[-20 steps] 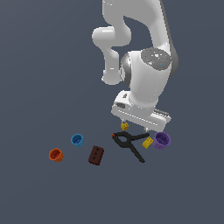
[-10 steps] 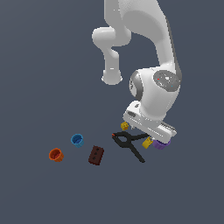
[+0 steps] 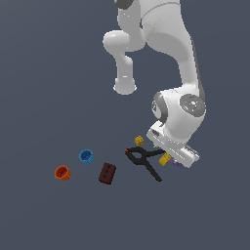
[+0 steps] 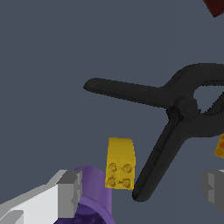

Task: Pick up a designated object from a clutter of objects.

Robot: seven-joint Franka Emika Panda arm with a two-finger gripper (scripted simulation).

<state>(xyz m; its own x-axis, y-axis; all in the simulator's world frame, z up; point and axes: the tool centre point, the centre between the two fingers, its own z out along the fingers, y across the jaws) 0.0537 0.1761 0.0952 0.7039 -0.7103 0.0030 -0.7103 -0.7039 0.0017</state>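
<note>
end effector (image 4: pixel 142 190): fingers (image 4: pixel 70 192) standing spread wide, pinching nothing; yellow block lying in the gap between them, closer to one finger; in the exterior view the tips are hiding behind the wrist body.
yellow block (image 4: pixel 120 163): studded, slightly elongated, lying flat on the counter (image 4: pixel 52 52); touching or just beside the purple cup on one long side, the clamp handle tip just beside its other side. In the exterior view (image 3: pixel 165 158) it is peeking out at the hand's lower edge, at 3 o'clock of the clamp.
purple cup (image 4: pixel 89 199): sitting right against one finger, partly cut off by the frame; in the exterior view only a sliver is showing under the hand (image 3: pixel 177 164).
black clamp (image 4: pixel 175 113): lying flat, handles splaying toward the block; cannot tell whether it is touching the block.
tiny yellow piece (image 3: pixel 139 140): sitting at 12 o'clock of the clamp, near it.
red-brown brick (image 3: pixel 107 173): sitting at 8 o'clock of the clamp, apart from it.
blue cup (image 3: pixel 86 156): standing upright at 10 o'clock of the brick.
orange cup (image 3: pixel 62 173): standing upright at 8 o'clock of the blue cup, farthest from the hand.
</note>
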